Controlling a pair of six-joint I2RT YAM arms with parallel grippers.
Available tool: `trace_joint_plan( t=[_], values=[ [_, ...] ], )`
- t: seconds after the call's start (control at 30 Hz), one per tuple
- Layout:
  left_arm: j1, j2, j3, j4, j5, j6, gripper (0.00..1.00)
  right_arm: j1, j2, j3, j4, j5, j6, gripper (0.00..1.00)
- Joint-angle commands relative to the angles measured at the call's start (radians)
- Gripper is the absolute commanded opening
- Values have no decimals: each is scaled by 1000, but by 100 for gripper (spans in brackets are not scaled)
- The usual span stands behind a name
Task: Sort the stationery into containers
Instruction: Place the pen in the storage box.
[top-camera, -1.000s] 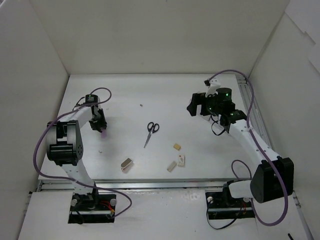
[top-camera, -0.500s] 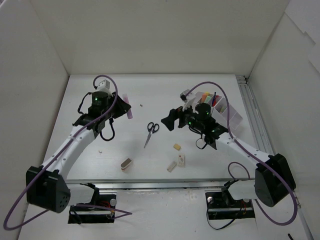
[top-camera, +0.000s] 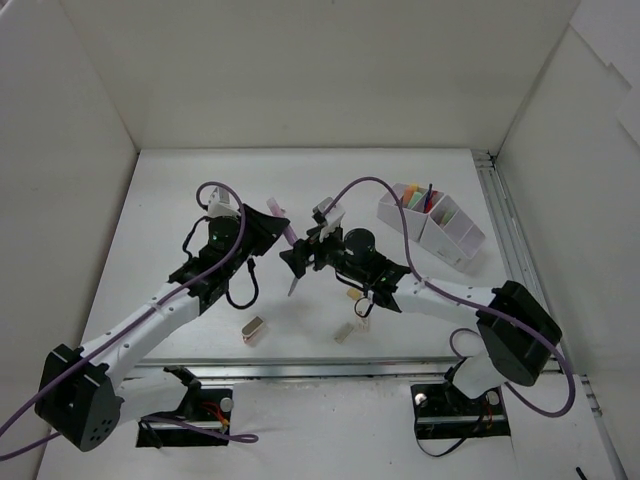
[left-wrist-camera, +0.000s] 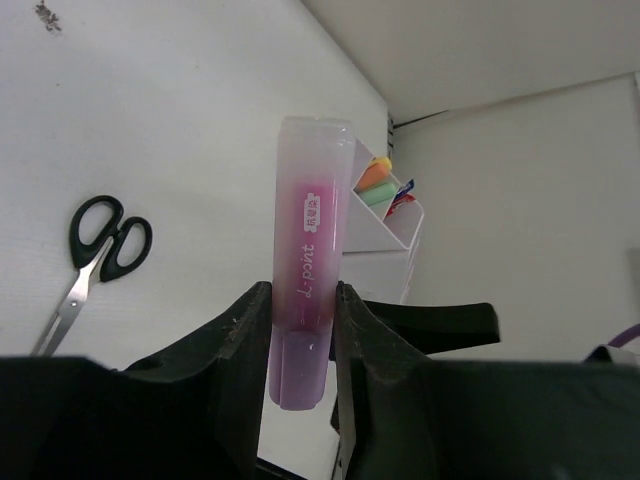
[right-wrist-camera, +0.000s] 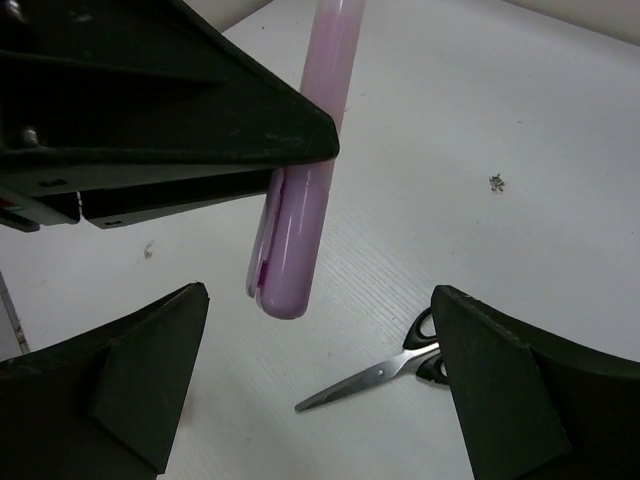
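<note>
Mid-table, my left gripper (left-wrist-camera: 302, 325) is clamping a likely light, slick pink highlighter (left-wrist-camera: 311, 215); wide-open right gripper (right-wrist-camera: 320, 375) is facing its free end.

Left claw (left-wrist-camera: 300, 335): clamps the pink marker (left-wrist-camera: 308, 240), held upright.
Scissors (left-wrist-camera: 95, 255): left of the marker, flat on the tabletop (left-wrist-camera: 180, 110).
White tray (left-wrist-camera: 388, 225): right of the marker, behind it.

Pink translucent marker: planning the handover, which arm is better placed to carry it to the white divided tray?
Likely right: the open right gripper faces the free end of the pink translucent marker clamped in the left gripper, and the white divided plastic tray lies rightward.
</note>
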Motion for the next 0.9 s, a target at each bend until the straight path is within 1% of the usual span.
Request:
trace_joint_plan(
  t=[0.0,0.03,0.1,0.17,0.4,0.43,0.47,0.53,0.57,0.6,0.63,0.7,0.73,0.8,0.83,0.87],
  values=[
    [-19,-44,14,138,-85,-39,0,19,8,56,157,70,-7,91],
    [-28,-45,14,133,-88,-43,0,21,10,55,163,84,-7,88],
    [-40,-50,9,145,-103,-39,0,21,13,53,180,98,-6,76],
    [-50,-50,6,144,-106,-40,0,25,16,64,180,58,-38,63],
    [-50,-50,-6,165,-99,-31,0,24,20,96,180,-3,-58,62],
    [-50,-50,-6,165,-94,-31,0,25,23,105,178,-6,-61,60],
    [-50,-48,-4,167,-91,-31,0,24,31,111,178,-6,-64,49],
    [-50,-47,-7,175,-79,-28,0,25,37,122,178,-9,-65,40],
    [-50,-45,-9,176,-76,-28,0,24,45,125,178,-14,-68,31],
    [-50,-47,-7,173,-76,-28,0,22,48,127,178,-13,-64,28],
    [-50,-50,-10,175,-76,-28,0,25,49,131,177,-17,-64,22],
    [-50,-56,-17,185,-71,-17,0,27,56,133,175,-13,-68,16],
    [-50,-59,-15,187,-70,-10,2,22,56,134,177,-11,-72,14],
    [-50,-67,-12,179,-64,4,17,19,49,131,175,-6,-81,5],
    [-50,-70,-14,181,-67,13,27,19,48,130,175,-8,-84,0],
    [-50,-77,-12,179,-67,24,47,13,40,130,172,-9,-87,0]
  ],
)
